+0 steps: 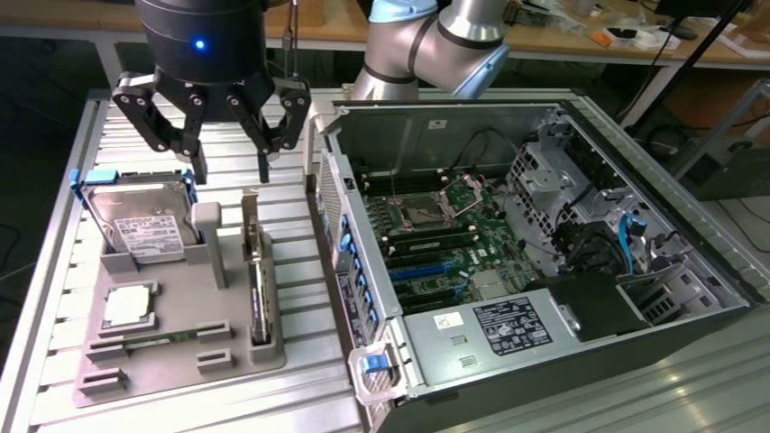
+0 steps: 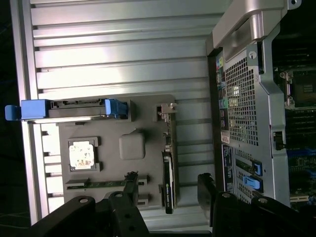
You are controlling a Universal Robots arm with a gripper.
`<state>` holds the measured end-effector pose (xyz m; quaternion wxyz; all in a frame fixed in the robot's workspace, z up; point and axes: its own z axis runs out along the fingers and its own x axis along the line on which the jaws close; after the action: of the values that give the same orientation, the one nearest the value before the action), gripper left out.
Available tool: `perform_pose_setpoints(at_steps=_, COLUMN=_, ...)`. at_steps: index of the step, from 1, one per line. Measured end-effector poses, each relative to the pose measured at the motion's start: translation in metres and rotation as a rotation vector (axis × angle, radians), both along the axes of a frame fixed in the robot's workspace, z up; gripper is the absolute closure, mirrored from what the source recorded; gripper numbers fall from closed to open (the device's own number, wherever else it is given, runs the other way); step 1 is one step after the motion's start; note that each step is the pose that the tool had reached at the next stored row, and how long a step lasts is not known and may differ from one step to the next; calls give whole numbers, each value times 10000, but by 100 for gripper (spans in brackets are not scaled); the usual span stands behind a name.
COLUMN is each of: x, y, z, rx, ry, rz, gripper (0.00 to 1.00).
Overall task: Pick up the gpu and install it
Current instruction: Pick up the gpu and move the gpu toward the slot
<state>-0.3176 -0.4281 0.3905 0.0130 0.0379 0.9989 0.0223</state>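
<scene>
Gripper is spread wide with nothing in it, hovering above the grey holder tray and touching nothing.

The gpu is below me, standing on edge in a slot of that tray. In the wrist view the gpu lines up with the gap of my gripper, one finger to each side of it and well clear above. Its metal bracket end sits at the far end of the card from me.

The hard drive is below and off to my other side, upright in its blue-handled caddy. The open computer case is beyond the gpu on the opposite side.

Handling guess: a thin, stiff board, probably light and fragile, with smooth faces that may slip. It will likely bind if tilted in the slot. Best hold looks like pinching across its thickness on the upper long edge near mid-length, with pads flat on both faces. Keep off the bottom connector edge and any raised parts.
</scene>
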Motion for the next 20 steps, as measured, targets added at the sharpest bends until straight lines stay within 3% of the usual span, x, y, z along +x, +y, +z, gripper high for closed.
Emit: perform_pose_setpoints(at_steps=20, x=0, y=0, z=-81, rx=1, ry=-1, rz=0, gripper=40)
